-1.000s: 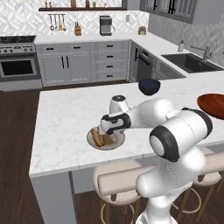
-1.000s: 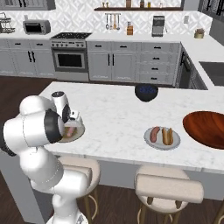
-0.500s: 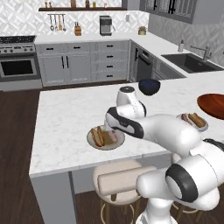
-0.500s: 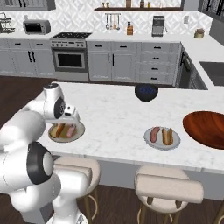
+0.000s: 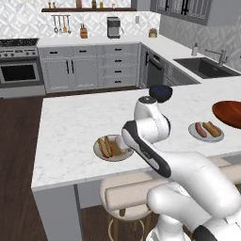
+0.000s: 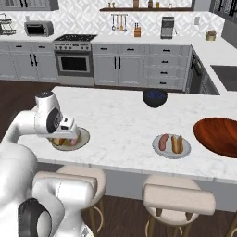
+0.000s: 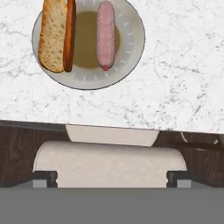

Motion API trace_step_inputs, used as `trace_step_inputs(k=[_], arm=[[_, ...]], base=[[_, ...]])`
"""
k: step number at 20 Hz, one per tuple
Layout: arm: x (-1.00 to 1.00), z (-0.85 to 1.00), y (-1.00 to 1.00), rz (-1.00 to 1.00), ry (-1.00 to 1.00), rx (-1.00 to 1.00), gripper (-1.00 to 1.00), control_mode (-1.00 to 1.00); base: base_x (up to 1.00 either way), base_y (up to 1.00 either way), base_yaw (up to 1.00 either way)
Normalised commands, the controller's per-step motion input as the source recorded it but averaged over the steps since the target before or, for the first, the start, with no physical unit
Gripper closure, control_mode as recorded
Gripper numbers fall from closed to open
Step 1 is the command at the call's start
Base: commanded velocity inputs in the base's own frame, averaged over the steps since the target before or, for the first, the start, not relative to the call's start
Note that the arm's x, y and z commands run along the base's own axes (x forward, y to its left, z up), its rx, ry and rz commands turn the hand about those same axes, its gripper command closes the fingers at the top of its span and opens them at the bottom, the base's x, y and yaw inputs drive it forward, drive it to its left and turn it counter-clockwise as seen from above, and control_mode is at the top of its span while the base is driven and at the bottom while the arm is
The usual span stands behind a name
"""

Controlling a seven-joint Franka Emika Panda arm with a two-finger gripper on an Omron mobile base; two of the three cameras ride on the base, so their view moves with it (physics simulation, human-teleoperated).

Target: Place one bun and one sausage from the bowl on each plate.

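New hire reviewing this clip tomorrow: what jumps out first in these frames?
The big white arm bent over the marble island, beside a plate holding a bun and a sausage near the counter's front edge. Farther right, a second plate also holds a bun and a sausage, next to the glossy reddish-brown bowl. The gripper is open above a stool.

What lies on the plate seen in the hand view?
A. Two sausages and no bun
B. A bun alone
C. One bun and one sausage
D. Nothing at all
C: in the hand view the plate with the brownish centre carries a golden-tan bun on one side and a pink sausage beside it, apart from each other.
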Motion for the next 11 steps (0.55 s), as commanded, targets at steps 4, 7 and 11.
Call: trace_step_inputs(k=[4,7,11], arm=[[-0.63,0.45,-0.23,0.00,0.00,0.00,-1.00,-1.00],[-0.37,0.68,-0.15,-0.02,0.00,0.00,-1.00,-1.00],[-0.15,0.83,-0.16,-0.04,-0.01,0.00,-1.00,-1.00]], base=[[0.00,0.00,0.00],[0.00,0.00,0.00],[0.00,0.00,0.00]])
